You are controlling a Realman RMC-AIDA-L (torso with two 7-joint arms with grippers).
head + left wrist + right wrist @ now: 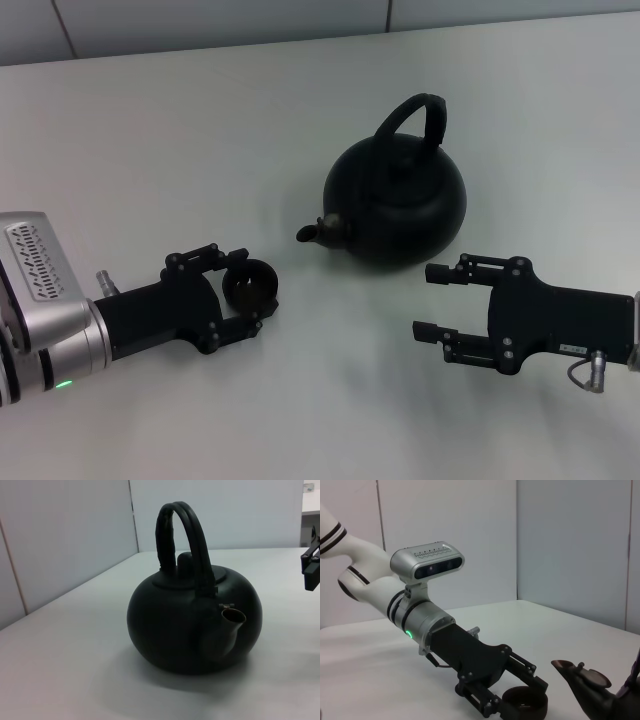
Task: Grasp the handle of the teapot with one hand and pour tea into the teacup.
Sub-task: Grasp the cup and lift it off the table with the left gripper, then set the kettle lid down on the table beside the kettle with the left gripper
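Observation:
The matte-black teapot [400, 205] stands upright mid-table, its arched handle [415, 115] up and its spout [318, 232] pointing towards my left side. The left wrist view shows the teapot [185, 630], its handle [182, 540] and its spout close up. The small black teacup [255, 283] stands on the table in front and to the left of the spout. My left gripper [248, 290] is closed around it, one finger on each side. My right gripper [430, 302] is open and empty, low over the table just in front of the teapot, not touching it.
The white table [150, 150] runs back to a pale wall. In the right wrist view my left arm [420, 615] reaches in holding the teacup [525, 707], with the teapot spout [585, 680] close beside it. A fingertip of my right gripper [310, 565] shows past the teapot.

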